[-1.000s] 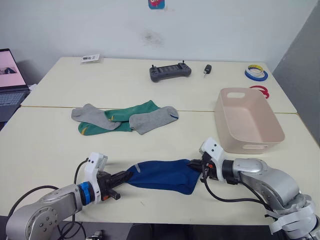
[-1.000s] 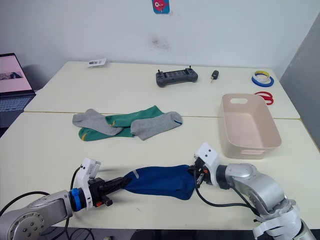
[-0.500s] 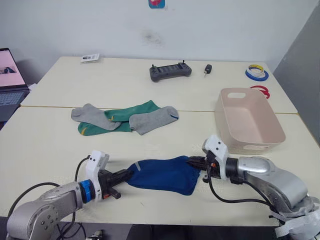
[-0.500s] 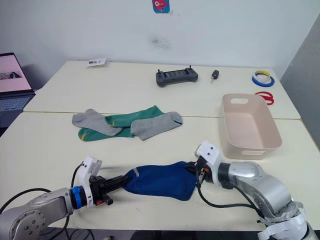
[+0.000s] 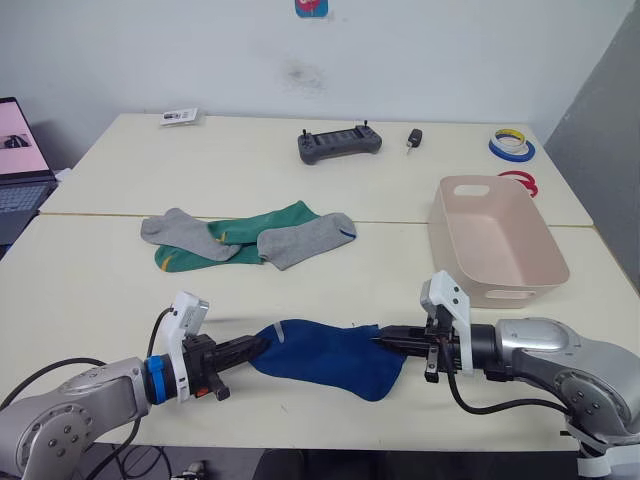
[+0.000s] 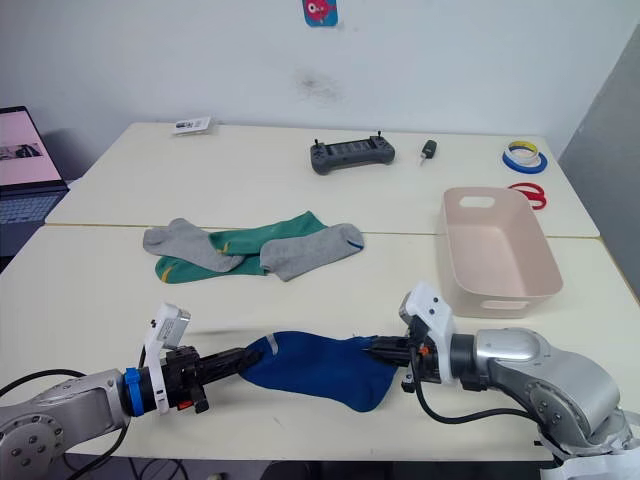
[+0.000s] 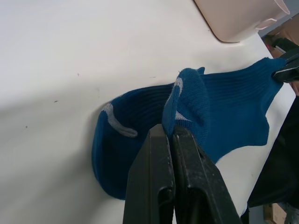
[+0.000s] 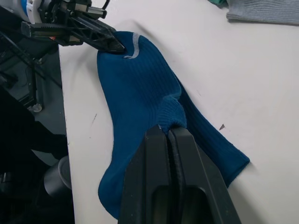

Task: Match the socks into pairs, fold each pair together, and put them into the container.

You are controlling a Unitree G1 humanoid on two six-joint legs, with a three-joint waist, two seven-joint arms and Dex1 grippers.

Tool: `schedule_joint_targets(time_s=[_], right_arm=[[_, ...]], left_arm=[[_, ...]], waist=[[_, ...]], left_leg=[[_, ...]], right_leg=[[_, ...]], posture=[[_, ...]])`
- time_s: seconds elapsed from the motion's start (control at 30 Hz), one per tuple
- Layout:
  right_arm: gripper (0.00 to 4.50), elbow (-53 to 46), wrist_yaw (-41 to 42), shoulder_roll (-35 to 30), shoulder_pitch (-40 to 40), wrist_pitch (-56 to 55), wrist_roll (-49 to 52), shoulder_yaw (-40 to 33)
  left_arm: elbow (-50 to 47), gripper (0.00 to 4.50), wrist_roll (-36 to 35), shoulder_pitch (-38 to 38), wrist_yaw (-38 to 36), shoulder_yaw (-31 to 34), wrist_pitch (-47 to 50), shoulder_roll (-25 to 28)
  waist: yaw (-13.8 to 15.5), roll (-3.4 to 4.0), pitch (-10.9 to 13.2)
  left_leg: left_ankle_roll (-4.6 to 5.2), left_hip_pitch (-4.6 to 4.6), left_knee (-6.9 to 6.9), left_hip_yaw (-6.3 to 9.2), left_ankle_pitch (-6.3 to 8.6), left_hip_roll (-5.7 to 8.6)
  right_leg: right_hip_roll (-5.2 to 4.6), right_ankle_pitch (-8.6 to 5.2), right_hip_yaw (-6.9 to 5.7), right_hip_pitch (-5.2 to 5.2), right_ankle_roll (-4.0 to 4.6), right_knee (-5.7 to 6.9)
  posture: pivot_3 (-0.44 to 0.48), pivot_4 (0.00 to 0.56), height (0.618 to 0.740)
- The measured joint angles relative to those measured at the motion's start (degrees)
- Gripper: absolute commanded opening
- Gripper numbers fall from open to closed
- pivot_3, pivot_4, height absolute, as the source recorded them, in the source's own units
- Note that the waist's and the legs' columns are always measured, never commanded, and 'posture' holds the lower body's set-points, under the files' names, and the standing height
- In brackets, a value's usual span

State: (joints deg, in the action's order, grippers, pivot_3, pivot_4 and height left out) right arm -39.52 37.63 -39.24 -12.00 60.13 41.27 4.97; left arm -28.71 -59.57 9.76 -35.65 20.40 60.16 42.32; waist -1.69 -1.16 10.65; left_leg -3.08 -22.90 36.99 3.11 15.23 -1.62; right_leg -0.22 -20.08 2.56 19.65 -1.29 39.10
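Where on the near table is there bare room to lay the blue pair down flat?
Bare tabletop lies between the grey and green socks and the blue socks, and left of the left claw. It is crowded at the front edge, where both claws, the right claw included, pinch the blue socks, and beside the container.

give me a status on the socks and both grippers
Left gripper and right gripper each shut on an end of the dark blue socks, stretched between them. Grey and green socks unsorted. Container empty, path clear.
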Motion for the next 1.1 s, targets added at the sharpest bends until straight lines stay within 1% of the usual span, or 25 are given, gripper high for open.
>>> schedule_joint_targets(time_s=[0.1,0.23,0.33,0.6,0.87,0.9,0.93,1.0,1.1], right_arm=[[0.03,2.3,-0.3,-0.3,-0.1,-2.1,-3.3,3.2],[0.03,5.4,-0.4,0.7,-1.4,-5.3,-7.8,7.3],[0.03,6.2,-0.4,1.4,-2.1,-7.1,-10.2,9.1],[0.03,7.1,-0.3,2.1,-2.4,-8.6,-13.1,10.6],[0.03,7.2,-0.2,2.1,-2.2,-8.4,-14.2,10.9],[0.24,7.2,-0.2,2.2,-2.2,-8.2,-14.2,10.9],[0.50,7.2,-0.2,2.2,-2.1,-8.2,-14.2,10.9],[1.02,7.2,-0.3,2.2,-2.1,-8.2,-14.3,10.7],[2.05,7.2,-0.4,2.0,-1.7,-8.4,-14.2,8.9]], left_arm=[[0.5,0.00,1.8,0.9,0.1,-1.6,-0.6,-0.1],[2.0,0.00,4.3,1.0,1.0,-3.5,-2.0,-1.8],[2.1,0.00,5.3,1.4,1.4,-3.8,-2.6,-2.4],[2.3,0.00,8.0,0.9,3.3,-4.3,-4.0,-4.1],[2.7,0.00,8.5,-0.7,3.6,-5.0,-4.5,-5.6],[2.7,0.43,8.5,-0.7,3.6,-5.0,-4.5,-5.6],[2.6,0.64,8.6,-0.7,3.5,-5.0,-4.5,-5.6],[2.6,1.23,9.4,0.1,3.1,-5.2,-5.0,-5.2],[1.7,2.15,10.2,2.1,2.3,-4.8,-7.0,-4.8]], waist=[[0.0,0.00,0.0],[0.0,0.00,0.0],[0.0,0.00,0.0],[0.0,0.00,0.0],[0.0,0.00,0.0],[0.0,0.00,0.0],[0.0,0.00,0.0],[0.0,0.00,0.0],[0.0,0.01,0.0]], left_leg=[[0.00,0.00,-0.02,-0.01,0.00,-0.01],[0.00,-0.01,-0.01,-0.01,0.00,-0.01],[-0.01,-0.01,0.00,-0.01,0.00,-0.01],[-0.01,0.00,0.01,0.01,0.00,-0.01],[-0.01,0.00,0.01,0.00,0.00,-0.01],[-0.01,0.00,0.01,0.01,0.00,-0.01],[-0.01,0.00,0.01,0.01,0.00,-0.02],[-0.01,0.01,0.01,0.00,0.00,-0.02],[-0.01,0.01,0.01,-0.01,0.00,-0.01]], right_leg=[[0.00,0.00,0.01,0.03,0.00,0.00],[0.00,0.00,0.01,0.02,0.01,0.00],[0.00,0.00,0.01,0.02,0.01,0.00],[0.00,0.01,-0.01,0.00,0.02,0.02],[0.00,0.01,-0.01,-0.01,0.02,0.02],[0.00,0.01,-0.01,-0.01,0.02,0.02],[0.00,0.01,-0.01,-0.01,0.02,0.03],[0.01,0.01,0.00,-0.01,0.02,0.03],[-0.01,0.01,0.00,-0.01,0.02,0.02]], posture=[[0.000,0.150,0.740],[0.000,0.150,0.740],[0.000,0.150,0.740],[0.000,0.150,0.740],[0.000,0.150,0.740],[0.000,0.150,0.740],[0.000,0.150,0.740],[0.000,0.150,0.740],[0.000,0.150,0.740]])
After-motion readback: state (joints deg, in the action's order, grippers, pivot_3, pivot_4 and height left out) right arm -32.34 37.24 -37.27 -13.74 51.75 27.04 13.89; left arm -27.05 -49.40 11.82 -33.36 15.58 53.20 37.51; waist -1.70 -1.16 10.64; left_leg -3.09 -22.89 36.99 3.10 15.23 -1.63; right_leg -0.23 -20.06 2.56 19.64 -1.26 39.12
